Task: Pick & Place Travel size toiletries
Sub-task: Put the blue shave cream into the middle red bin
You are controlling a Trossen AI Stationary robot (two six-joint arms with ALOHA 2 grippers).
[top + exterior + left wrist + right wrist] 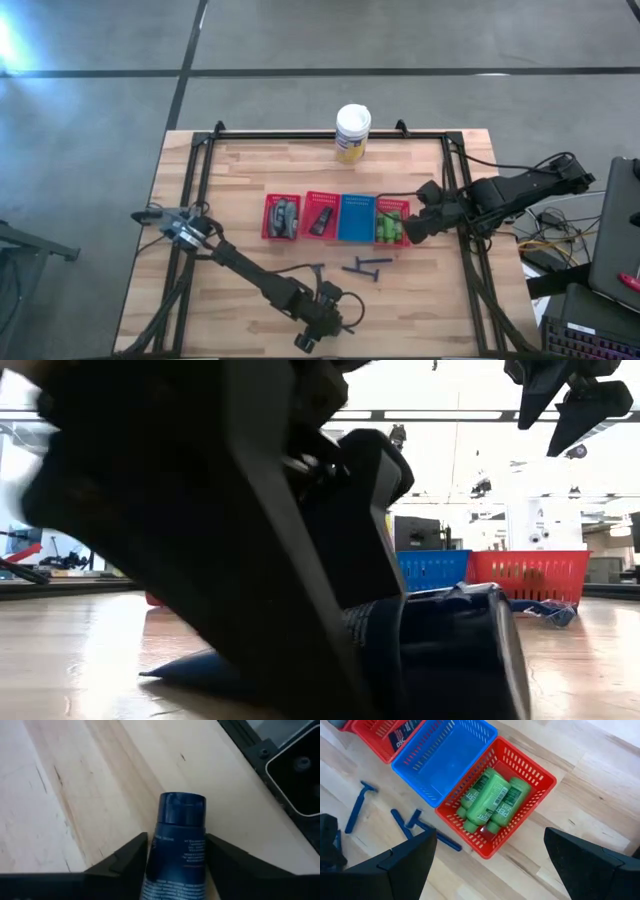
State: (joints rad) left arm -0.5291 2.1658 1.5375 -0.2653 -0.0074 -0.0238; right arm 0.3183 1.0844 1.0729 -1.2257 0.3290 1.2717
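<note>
Nearby, blue razors [357, 810], red tray [530, 775], blue tray [445, 755]

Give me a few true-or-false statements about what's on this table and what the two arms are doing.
1. The green bottles lie in a red tray. True.
2. The blue tray is full of bottles. False: it looks empty.
3. The left gripper has a dark blue tube between its fingers. True.
4. The right gripper holds a green bottle. False: it is open and hovers above that tray.
5. The white-lidded jar sits inside a tray. False: it stands alone near the table's far edge.
</note>
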